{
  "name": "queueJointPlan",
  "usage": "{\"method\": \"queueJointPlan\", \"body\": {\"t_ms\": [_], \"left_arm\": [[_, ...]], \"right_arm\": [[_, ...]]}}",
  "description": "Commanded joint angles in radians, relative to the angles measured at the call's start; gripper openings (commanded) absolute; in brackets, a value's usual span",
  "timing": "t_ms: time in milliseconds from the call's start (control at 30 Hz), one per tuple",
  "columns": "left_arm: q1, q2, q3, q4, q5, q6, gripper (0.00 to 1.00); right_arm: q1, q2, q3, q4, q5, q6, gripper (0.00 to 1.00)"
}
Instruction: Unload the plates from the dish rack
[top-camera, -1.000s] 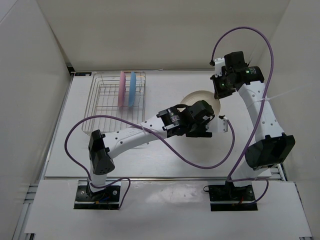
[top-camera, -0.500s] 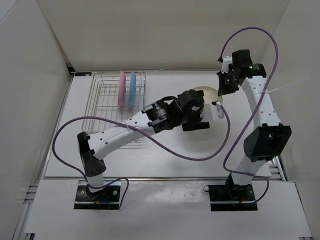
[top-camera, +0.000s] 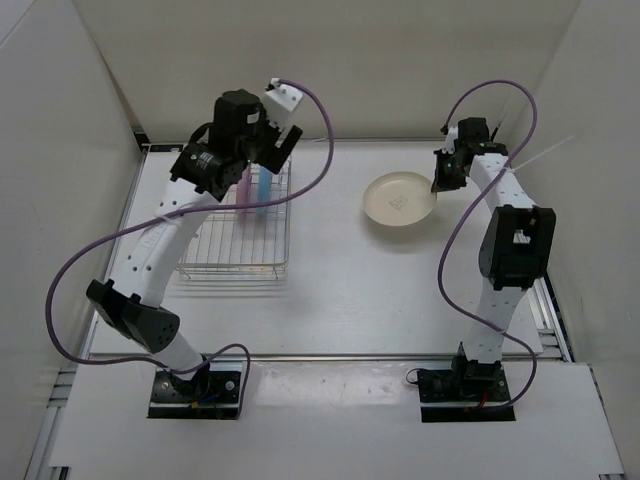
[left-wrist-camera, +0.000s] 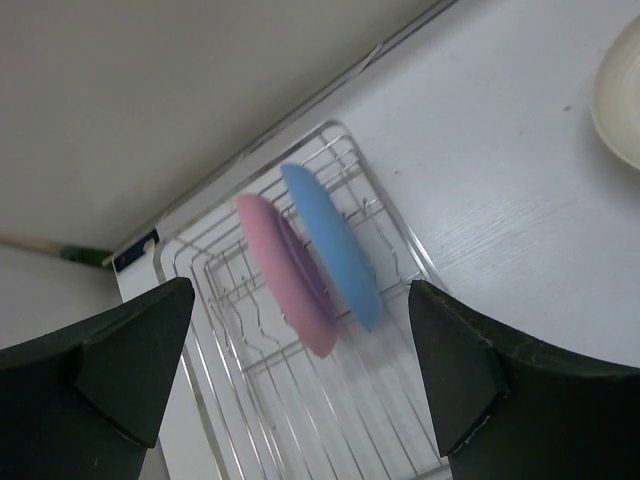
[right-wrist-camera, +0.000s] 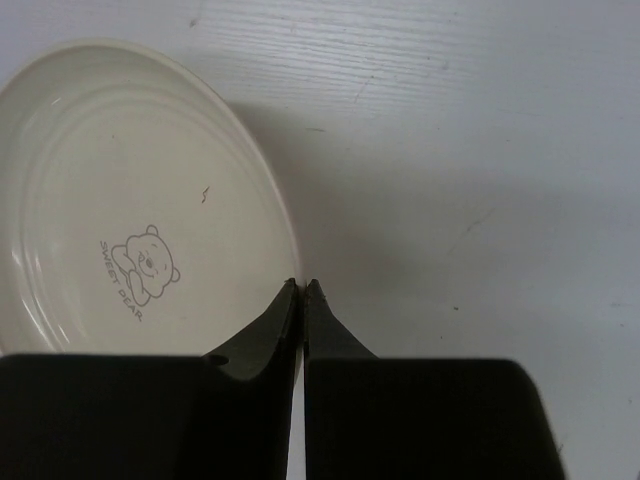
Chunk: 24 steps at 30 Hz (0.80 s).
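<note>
Left hand (left-wrist-camera: 300, 292): fingers spread wide apart with nothing between them. It hangs above the far end of the dish rack (top-camera: 230, 268), looking down on the two plates standing there.
Right hand (right-wrist-camera: 301, 290): fingers pressed together and holding the cream plate. The tips are at the right rim of the cream plate (right-wrist-camera: 130, 200).
Cream plate: held face up just above the tabletop (top-camera: 350, 290) by the right hand, well apart from the rack and to its right. It has a small bear drawing with lettering at its centre.
Pink plate (left-wrist-camera: 285, 275): stands on edge among the upright dividers at the far end of the rack.
Blue plate (left-wrist-camera: 335, 245): stands on edge just beside the pink one, on its right.
Dish rack: silver wire, standing on the left part of the tabletop.
Done: one plate of three is out of the rack, by the look of it.
Left to do: the pink and blue plates are not yet unloaded. The left hand looks placed to take one of them.
Count: three plates (one cream, one pink, one blue), one dish rack, two hands.
</note>
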Motion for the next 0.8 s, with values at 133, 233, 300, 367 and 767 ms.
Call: {"method": "queueJointPlan", "body": {"t_ms": [133, 233, 300, 367, 767], "left_arm": [[0.150, -0.111, -0.155, 0.026, 0.132, -0.076, 0.99], [0.166, -0.122, -0.184, 0.035, 0.141, -0.076, 0.99], [0.176, -0.122, -0.195, 0.035, 0.161, -0.087, 0.99], [0.186, -0.131, -0.210, 0.044, 0.171, -0.096, 0.99], [0.195, -0.171, -0.287, 0.053, 0.181, -0.119, 0.99]], "right_arm": [[-0.005, 0.106, 0.023, 0.111, 0.028, 0.035, 0.00], [-0.014, 0.147, 0.034, 0.111, 0.028, 0.035, 0.00], [-0.014, 0.167, 0.049, 0.089, 0.037, 0.035, 0.00], [-0.014, 0.187, 0.049, 0.089, 0.037, 0.035, 0.00], [-0.014, 0.239, 0.091, 0.025, 0.102, 0.024, 0.59]]}}
